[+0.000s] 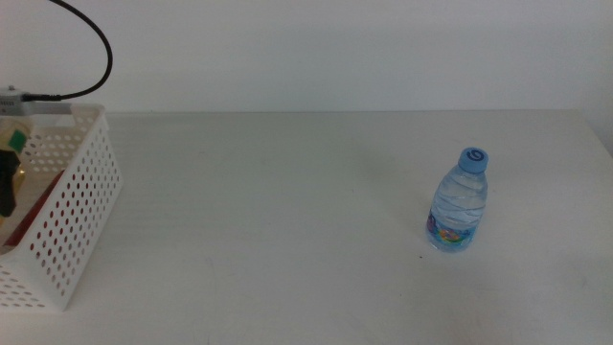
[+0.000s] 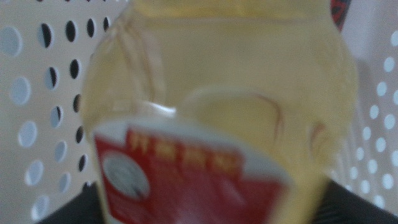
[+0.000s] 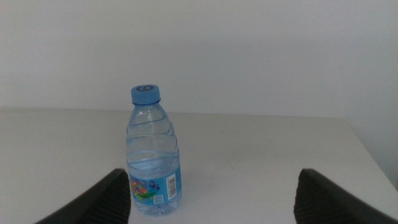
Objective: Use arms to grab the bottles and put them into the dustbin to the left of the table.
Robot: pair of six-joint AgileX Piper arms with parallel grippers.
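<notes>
The clear bottle of yellow liquid (image 2: pixel 217 93) with a red label fills the left wrist view, blurred and very close. My left gripper (image 2: pixel 205 208) is shut on it, a dark jaw showing at each side, inside the white perforated dustbin (image 1: pixel 81 206) at the table's left end. In the middle view only a bit of that gripper (image 1: pixel 8 177) shows at the picture's edge, over the bin. The small blue-capped water bottle (image 1: pixel 458 203) stands upright on the right part of the table (image 1: pixel 268 220). My right gripper (image 3: pixel 211 205) is open, short of this bottle (image 3: pixel 152 155).
Something red (image 1: pixel 31 206) lies inside the dustbin, and a red and black object (image 2: pixel 339 9) shows behind the yellow bottle. A black cable (image 1: pixel 96 38) loops above the bin. The table's far edge meets a white wall.
</notes>
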